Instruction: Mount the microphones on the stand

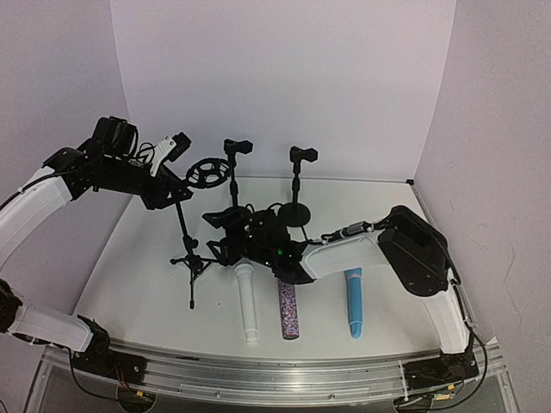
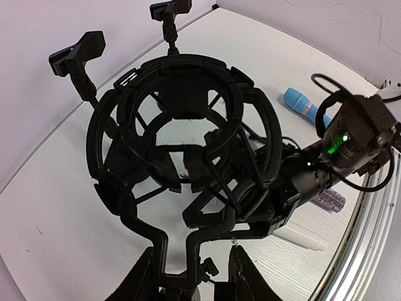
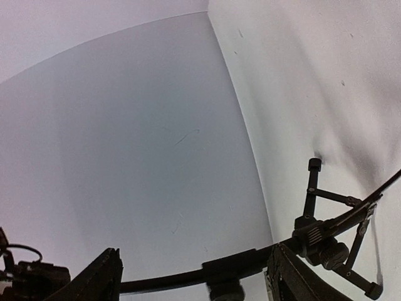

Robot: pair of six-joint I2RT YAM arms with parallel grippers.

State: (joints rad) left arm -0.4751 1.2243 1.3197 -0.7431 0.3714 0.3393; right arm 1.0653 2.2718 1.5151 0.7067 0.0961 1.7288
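Observation:
Three microphones lie side by side on the table: white (image 1: 248, 301), purple-glitter (image 1: 287, 311) and light blue (image 1: 354, 301). A black tripod stand (image 1: 191, 258) carries a round shock mount (image 1: 207, 172) on top. My left gripper (image 1: 179, 191) is closed on the mount's neck (image 2: 169, 251). My right gripper (image 1: 217, 245) is low by the tripod. It is open and wide, and the stand's pole (image 3: 169, 283) crosses just beyond its fingertips (image 3: 194, 279). The blue microphone (image 2: 301, 103) and the white microphone (image 2: 302, 237) also show in the left wrist view.
Two short desk stands with clip holders (image 1: 237, 148) (image 1: 302, 156) stand behind, one on a round base (image 1: 297, 213). White walls close the back and both sides. A metal rail (image 1: 275, 374) runs along the near edge.

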